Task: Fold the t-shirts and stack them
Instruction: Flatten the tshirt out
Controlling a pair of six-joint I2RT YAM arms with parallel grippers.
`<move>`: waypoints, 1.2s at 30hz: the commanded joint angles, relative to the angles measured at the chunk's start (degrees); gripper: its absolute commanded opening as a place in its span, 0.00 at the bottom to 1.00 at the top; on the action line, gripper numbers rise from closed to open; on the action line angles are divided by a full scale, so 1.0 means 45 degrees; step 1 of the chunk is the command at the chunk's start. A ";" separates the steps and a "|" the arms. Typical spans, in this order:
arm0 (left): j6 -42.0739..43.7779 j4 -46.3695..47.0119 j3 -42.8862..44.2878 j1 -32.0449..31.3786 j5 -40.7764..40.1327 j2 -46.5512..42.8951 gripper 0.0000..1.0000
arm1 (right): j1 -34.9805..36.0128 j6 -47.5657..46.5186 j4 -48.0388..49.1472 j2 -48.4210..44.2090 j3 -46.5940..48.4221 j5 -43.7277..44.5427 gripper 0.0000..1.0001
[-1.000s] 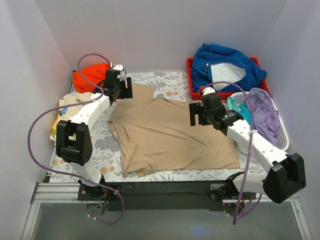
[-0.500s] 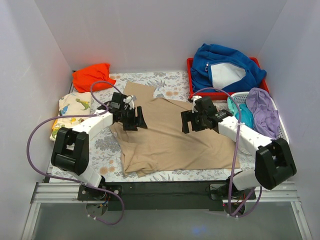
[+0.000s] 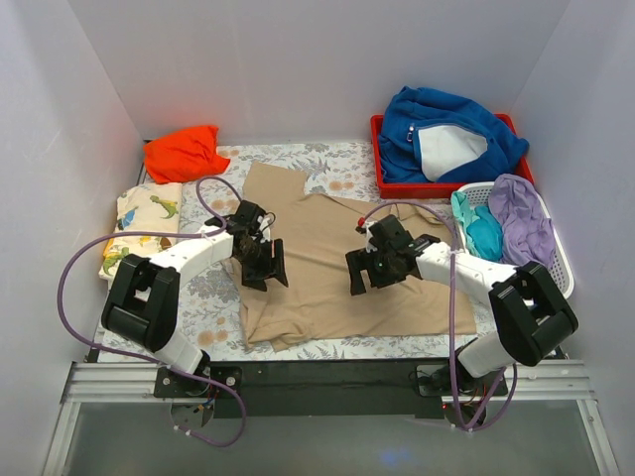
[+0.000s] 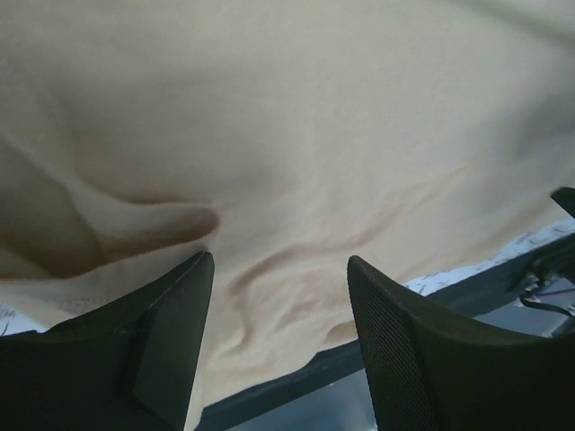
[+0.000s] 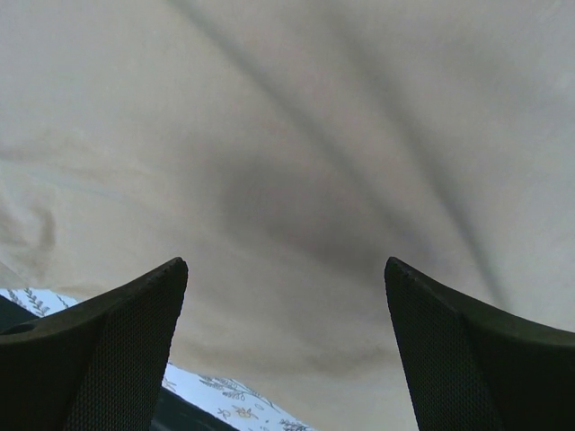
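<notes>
A tan t-shirt lies spread out in the middle of the table, its cloth filling the left wrist view and the right wrist view. My left gripper hovers low over its left part, jaws open with only wrinkled cloth below them. My right gripper is over the shirt's middle right, jaws wide open and empty. A bright orange t-shirt is bunched at the back left. The cream dinosaur-print t-shirt lies folded at the left edge.
A red tray at the back right holds a bulky blue fleece. A white basket on the right holds purple and teal clothes. A flowered cloth covers the table. White walls close in the left, right and back.
Both arms came toward the near side and lowered over the tan shirt. The left gripper left the back left corner and its jaws narrowed somewhat. The shirt has not moved.
</notes>
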 commanded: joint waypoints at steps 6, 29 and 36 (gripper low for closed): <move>-0.0869 -0.3820 -0.0105 -0.0015 -0.3187 -0.0474 0.59 | 0.1449 0.1187 -0.1110 -0.0679 -0.0995 0.0008 0.95; -0.1260 -0.4147 0.2826 -0.0074 -0.2876 -0.3010 0.56 | 0.4928 0.1794 -0.1521 -0.0171 0.0175 0.0376 0.96; -0.0714 -0.3765 0.1675 -0.0328 -0.1747 -0.2408 0.56 | 0.4733 0.1638 -0.2088 -0.0406 0.0742 0.1474 0.99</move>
